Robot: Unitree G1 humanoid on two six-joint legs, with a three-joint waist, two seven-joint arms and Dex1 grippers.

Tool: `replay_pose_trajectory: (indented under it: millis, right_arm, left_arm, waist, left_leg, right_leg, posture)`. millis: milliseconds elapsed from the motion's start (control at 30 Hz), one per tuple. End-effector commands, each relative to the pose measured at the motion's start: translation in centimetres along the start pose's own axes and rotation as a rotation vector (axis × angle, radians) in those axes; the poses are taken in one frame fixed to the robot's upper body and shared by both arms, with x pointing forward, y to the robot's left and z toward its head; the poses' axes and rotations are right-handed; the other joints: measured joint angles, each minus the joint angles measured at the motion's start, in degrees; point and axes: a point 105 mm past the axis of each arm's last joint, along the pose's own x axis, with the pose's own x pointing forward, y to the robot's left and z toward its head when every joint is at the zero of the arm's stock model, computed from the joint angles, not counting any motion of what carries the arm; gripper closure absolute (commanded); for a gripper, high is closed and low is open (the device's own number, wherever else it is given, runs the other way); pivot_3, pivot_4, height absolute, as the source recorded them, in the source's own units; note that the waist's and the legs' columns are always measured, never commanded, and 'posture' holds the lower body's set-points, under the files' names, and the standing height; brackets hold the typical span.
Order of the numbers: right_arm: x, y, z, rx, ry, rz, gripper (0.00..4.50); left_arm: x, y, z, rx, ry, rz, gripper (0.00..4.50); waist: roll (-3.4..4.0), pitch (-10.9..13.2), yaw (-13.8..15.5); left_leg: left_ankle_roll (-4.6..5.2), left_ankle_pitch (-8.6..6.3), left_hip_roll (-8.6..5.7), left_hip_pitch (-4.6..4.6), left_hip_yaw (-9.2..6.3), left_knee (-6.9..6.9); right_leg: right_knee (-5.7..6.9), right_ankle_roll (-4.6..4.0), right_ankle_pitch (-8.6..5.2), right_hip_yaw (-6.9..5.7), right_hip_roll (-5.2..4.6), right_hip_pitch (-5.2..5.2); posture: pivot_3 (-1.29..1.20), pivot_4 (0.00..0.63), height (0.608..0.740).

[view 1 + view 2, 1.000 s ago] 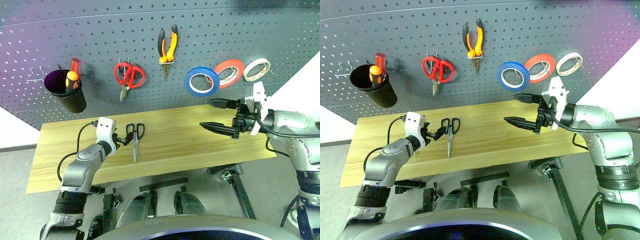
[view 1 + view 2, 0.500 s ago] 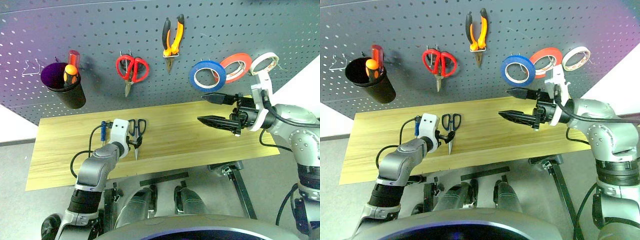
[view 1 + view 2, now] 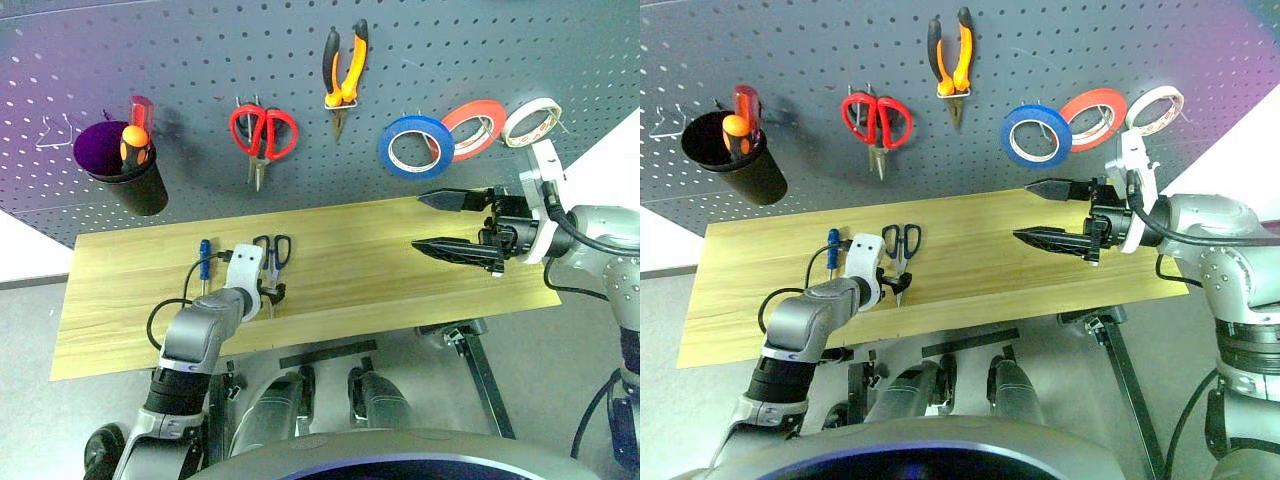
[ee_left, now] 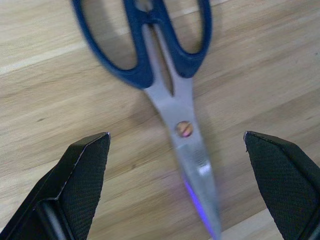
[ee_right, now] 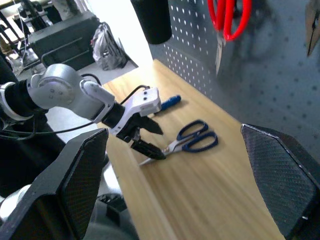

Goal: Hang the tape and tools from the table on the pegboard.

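The dark-handled scissors (image 3: 270,262) are lying flat on the desk (image 3: 380,270), left of its middle and about midway between the front edge and the back one. Their long axis is running front to back: the handle loops are pointing toward the pegboard (image 3: 440,60), the silver blades toward the front edge.

The left end effector (image 3: 268,296) is hanging directly over the blade end, tilted forward and down, with its two fingers spread wide and holding nothing. In the left wrist view the blades are passing between the two open fingertips (image 4: 85,165), with the pivot screw just ahead of them and the loops further on, so the scissors are lying along the line the end effector is pointing, not across it. From this, the coming grasp looks like a matter of closing across the narrow blades near the pivot, and the left arm is plainly the nearer one.

The right end effector (image 3: 440,222) is waiting well apart, above the right part of the desk, pointing across toward the left, its fingers also wide and empty.

The blue tape (image 3: 415,147) and the orange-and-black pliers (image 3: 342,72) are already hanging on the pegboard, so the scissors appear to be among the last of the task's things on the desk. A small blue-handled tool (image 3: 204,262) is lying just beside the left arm.
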Motion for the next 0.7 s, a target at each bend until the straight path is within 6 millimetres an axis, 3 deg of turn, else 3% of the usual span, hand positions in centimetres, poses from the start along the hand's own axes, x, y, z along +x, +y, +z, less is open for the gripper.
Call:
replay_pose_trajectory:
  millis: [33, 467, 700]
  right_arm:
    - [-0.7, 0.6, 2.3, -0.081, -0.048, 0.046, 0.05]
    - [-1.1, 1.7, 2.7, -0.061, -0.062, 0.216, 0.05]
    - [-1.2, 1.3, 3.1, -0.083, -0.063, 0.212, 0.05]
  left_arm:
    - [0.4, -0.8, 0.7, 0.018, -0.018, -0.002, 0.0]
    - [1.2, -1.3, 0.5, 0.0, 0.019, 0.034, 0.0]
    - [1.7, -1.5, 0.1, -0.041, 0.046, 0.044, 0.0]
  waist:
    - [0.03, 0.1, 0.0]
    - [-0.05, 0.6, 0.0]
    - [-0.04, 0.6, 0.0]
  left_leg:
    - [0.0, 0.0, 0.0, 0.0, 0.0, 0.0]
    - [0.05, -0.02, 0.0, -0.05, 0.01, 0.09]
    - [0.05, -0.03, 0.0, -0.04, 0.01, 0.19]
  right_leg:
    - [0.0, 0.0, 0.0, 0.0, 0.0, 0.0]
    - [0.0, 0.09, 0.05, 0.0, 0.0, 0.01]
    - [0.02, 0.12, 0.07, -0.01, 0.0, 0.05]
  posture:
    - [-0.21, 0.357, 0.726]
    - [-0.2, 0.356, 0.726]
    - [-0.21, 0.352, 0.726]
